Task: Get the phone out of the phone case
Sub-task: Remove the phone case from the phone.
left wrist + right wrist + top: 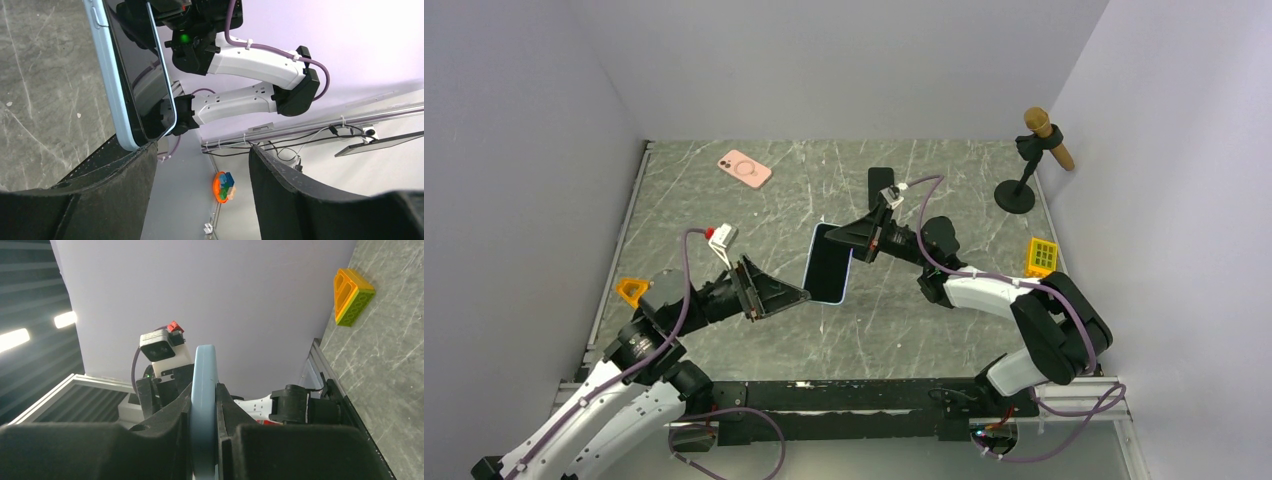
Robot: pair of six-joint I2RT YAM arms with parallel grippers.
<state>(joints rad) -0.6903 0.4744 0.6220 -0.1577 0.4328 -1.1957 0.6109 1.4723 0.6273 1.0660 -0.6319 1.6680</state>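
The phone (pixel 828 264), dark screen inside a light blue case, is held up off the table between the two arms. My right gripper (pixel 856 240) is shut on its upper right edge. In the right wrist view the case (pixel 204 390) shows edge-on, clamped between both fingers of that gripper (pixel 204 440). My left gripper (pixel 792 296) is open at the phone's lower left side. In the left wrist view the phone (pixel 135 75) stands at the upper left, its lower corner resting against the left finger (pixel 115 175); nothing lies between the fingers of this gripper (pixel 200 167).
A pink phone case (pixel 744 168) lies at the back left, and a black flat object (pixel 881 182) at the back middle. A black stand with a brown handle (pixel 1034 160) is at the back right. A yellow-green block (pixel 1042 256) sits right, an orange block (pixel 631 290) left.
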